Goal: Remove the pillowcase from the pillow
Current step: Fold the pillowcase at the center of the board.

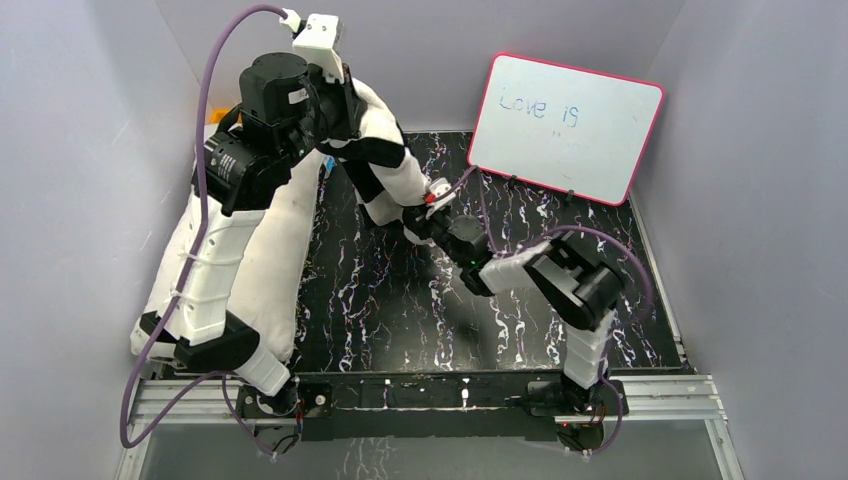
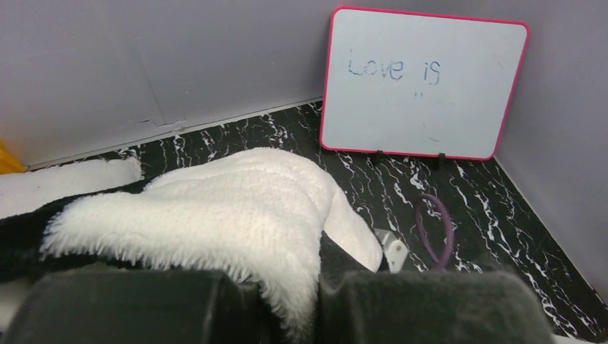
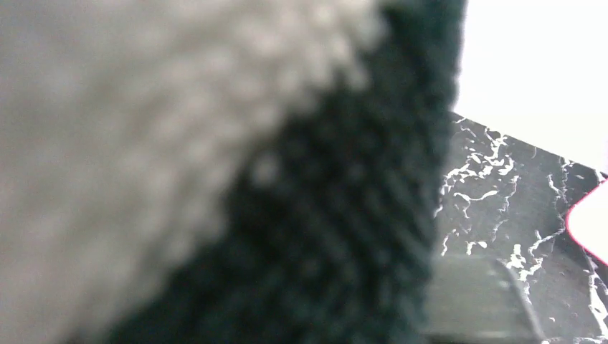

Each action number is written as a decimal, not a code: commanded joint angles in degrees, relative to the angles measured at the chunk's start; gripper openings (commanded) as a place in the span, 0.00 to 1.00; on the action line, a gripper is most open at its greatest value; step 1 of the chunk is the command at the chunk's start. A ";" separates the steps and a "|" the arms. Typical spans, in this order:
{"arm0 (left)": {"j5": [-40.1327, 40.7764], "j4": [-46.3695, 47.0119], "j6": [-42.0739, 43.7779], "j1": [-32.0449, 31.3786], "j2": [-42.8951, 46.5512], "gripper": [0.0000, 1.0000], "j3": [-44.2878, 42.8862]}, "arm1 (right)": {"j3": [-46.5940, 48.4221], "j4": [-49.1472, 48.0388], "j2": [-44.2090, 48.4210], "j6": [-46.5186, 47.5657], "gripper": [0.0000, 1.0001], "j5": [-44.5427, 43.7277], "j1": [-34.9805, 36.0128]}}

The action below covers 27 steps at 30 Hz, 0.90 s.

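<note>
Pillowcase (image 1: 385,165) pinched in raised left hand (image 2: 287,304), draping to right hand (image 1: 432,203), its grip hidden

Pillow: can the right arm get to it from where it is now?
Probably not directly. The pillow lies at the far left, partly under the left arm, and the pillowcase, pinched in the left fingers, hangs down across the path in front of the right arm.

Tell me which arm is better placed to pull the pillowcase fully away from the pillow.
Probably left. Its jaws pinch the pillowcase and hold it raised beside the pillow. The right arm only meets the hanging lower end; its grip cannot be seen.
</note>
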State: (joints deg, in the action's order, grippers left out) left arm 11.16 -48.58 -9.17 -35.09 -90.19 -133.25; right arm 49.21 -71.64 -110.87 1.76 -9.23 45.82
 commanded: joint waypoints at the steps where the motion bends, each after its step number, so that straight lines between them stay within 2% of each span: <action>1: 6.16 5.39 1.16 -0.15 3.89 0.00 0.89 | -2.48 11.28 17.57 0.01 0.14 3.17 -0.29; 5: 5.72 7.63 -1.01 -0.15 6.56 0.00 3.32 | -1.59 34.55 30.41 -2.78 0.00 19.72 -0.17; 7: 3.50 8.00 -2.72 -0.15 8.70 0.00 4.28 | -1.00 42.68 35.35 -5.97 0.00 26.22 0.43; 9: 0.90 7.37 -4.03 -0.14 10.34 0.00 5.19 | -0.60 50.04 39.44 -7.35 0.00 27.81 3.18; 13: -1.87 5.74 -6.03 -0.15 12.05 0.00 7.46 | -1.31 61.79 45.59 -8.91 0.00 25.36 12.38; 16: -1.17 5.25 -6.04 -0.15 10.48 0.00 7.90 | -3.93 64.17 47.42 -15.27 0.00 27.76 14.98; 19: 0.81 5.40 -3.57 -0.15 5.33 0.00 4.64 | -8.93 62.80 48.63 -20.43 0.00 26.96 15.86; 23: 5.54 3.87 0.47 0.00 -7.55 0.00 -2.46 | -17.14 55.67 48.11 -26.14 0.00 24.88 15.81; 27: 5.95 5.64 1.34 1.85 -18.84 0.00 -3.36 | -20.07 51.06 43.12 -29.62 0.00 20.22 15.82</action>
State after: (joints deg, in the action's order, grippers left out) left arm 12.08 -49.34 -10.90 -35.73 -99.57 -135.11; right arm 32.03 -18.52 -63.68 -21.71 12.38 60.73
